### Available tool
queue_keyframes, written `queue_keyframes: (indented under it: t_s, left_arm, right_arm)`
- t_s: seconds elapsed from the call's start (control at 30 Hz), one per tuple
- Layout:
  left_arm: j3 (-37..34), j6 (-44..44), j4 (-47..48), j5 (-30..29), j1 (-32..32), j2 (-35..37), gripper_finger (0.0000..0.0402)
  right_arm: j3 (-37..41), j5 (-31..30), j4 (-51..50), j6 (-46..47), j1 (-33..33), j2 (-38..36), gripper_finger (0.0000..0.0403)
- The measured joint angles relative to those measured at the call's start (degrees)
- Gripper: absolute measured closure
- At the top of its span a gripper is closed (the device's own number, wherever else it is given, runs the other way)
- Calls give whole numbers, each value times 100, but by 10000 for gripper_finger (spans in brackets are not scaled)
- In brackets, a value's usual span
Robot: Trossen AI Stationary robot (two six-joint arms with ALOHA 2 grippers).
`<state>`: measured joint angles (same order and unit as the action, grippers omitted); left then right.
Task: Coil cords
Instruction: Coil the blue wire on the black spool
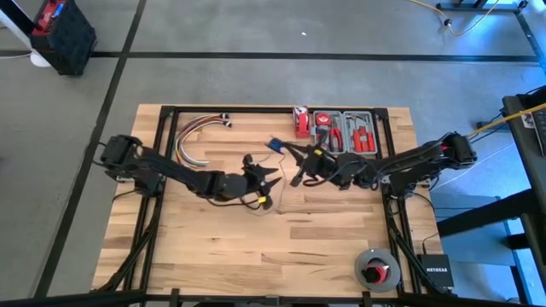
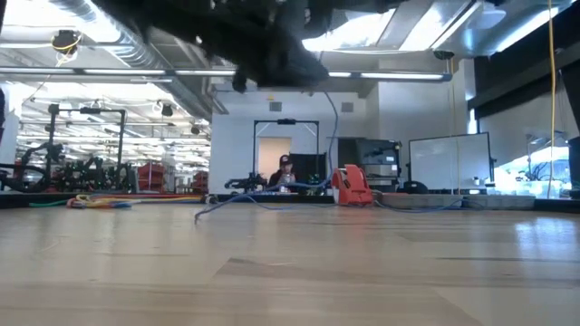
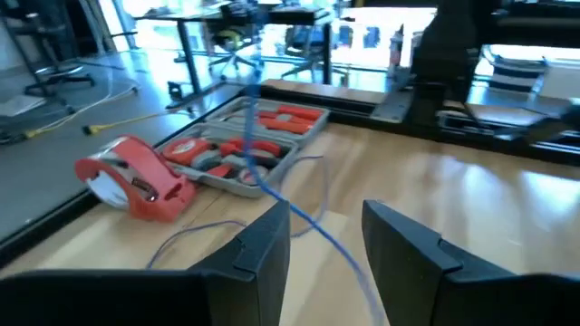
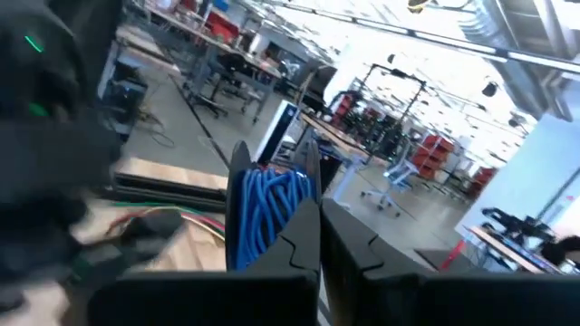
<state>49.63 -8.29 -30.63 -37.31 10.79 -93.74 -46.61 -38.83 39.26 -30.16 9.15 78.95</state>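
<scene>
left gripper (image 3: pixel 326 240): your fingers stand apart, cord (image 3: pixel 299 213) running between them
right gripper (image 4: pixel 317 226): between your fingers, you clamp the cord coil (image 4: pixel 267 213)

Two dark, jointed arms, each hand (image 3: pixel 326 244) ending in two flat black fingers.

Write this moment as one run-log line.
left gripper: open, thin blue cord between fingers | right gripper: shut on coiled blue cord bundle
</scene>
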Motion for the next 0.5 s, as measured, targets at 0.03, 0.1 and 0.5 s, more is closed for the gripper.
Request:
queue_keyframes:
  t_s: [0.03, 0.1, 0.5]
  left_arm:
    - [0, -29, -124, 30, -71, -105, 270]
    - [0, -95, -286, 51, -188, -228, 270]
    - [9, -662, -422, 580, -564, -290, 270]
  right_arm:
    - [0, 39, 31, -29, -22, 24, 402]
    - [0, 19, 31, -175, -22, 38, 402]
    - [-7, -63, 28, -329, -15, 33, 402]
